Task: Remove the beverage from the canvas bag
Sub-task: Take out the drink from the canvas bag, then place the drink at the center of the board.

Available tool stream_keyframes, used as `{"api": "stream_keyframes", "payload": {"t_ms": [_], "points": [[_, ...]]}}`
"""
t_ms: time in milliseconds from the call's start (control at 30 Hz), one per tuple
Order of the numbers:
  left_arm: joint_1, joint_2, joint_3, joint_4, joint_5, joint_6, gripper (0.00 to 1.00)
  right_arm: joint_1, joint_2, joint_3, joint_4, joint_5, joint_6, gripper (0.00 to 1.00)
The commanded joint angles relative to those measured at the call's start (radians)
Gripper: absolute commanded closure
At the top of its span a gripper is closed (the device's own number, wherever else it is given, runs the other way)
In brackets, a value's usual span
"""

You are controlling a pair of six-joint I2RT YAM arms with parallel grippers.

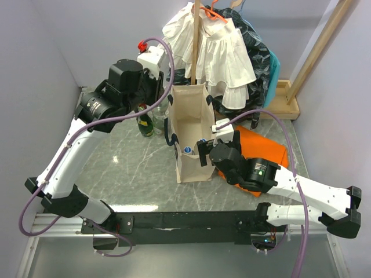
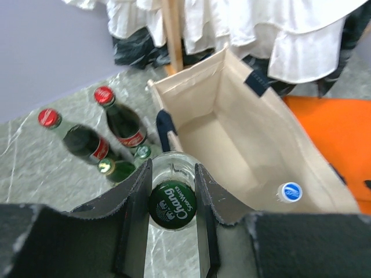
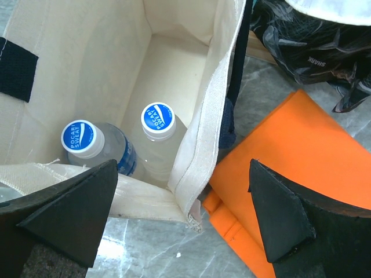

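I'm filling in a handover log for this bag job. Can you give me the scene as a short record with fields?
canvas bag: upright, top open
inside it: two white-capped bottles
left gripper: shut on clear bottle with green cap, outside the bag
right gripper: open, at the bag's rim
beside the bag: two red-capped bottles, orange cloth

Left claw (image 2: 173,179) is nearly level, clamped on a Chang bottle (image 2: 172,209); right claw (image 3: 182,168) is also nearly level, its fingers spread wide.
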Motion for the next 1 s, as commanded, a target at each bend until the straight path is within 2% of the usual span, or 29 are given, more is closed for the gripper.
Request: {"api": "stream_keyframes", "payload": {"t_ms": [0,600,967], "points": [[-0.004,-0.092,-0.026,0.161,-0.072,0.007,0.99,0.007,-0.011,0.022,0.025,0.013,0.002,0.0],[0.004,-0.097,-0.245,0.244,-0.159,-0.022,0.99,0.009,-0.038,0.014,0.02,0.014,0.009,0.0],[0.094,-0.148,-0.434,0.37,-0.092,-0.102,0.99,0.006,-0.043,0.005,0.024,0.017,0.006,0.0]]}}
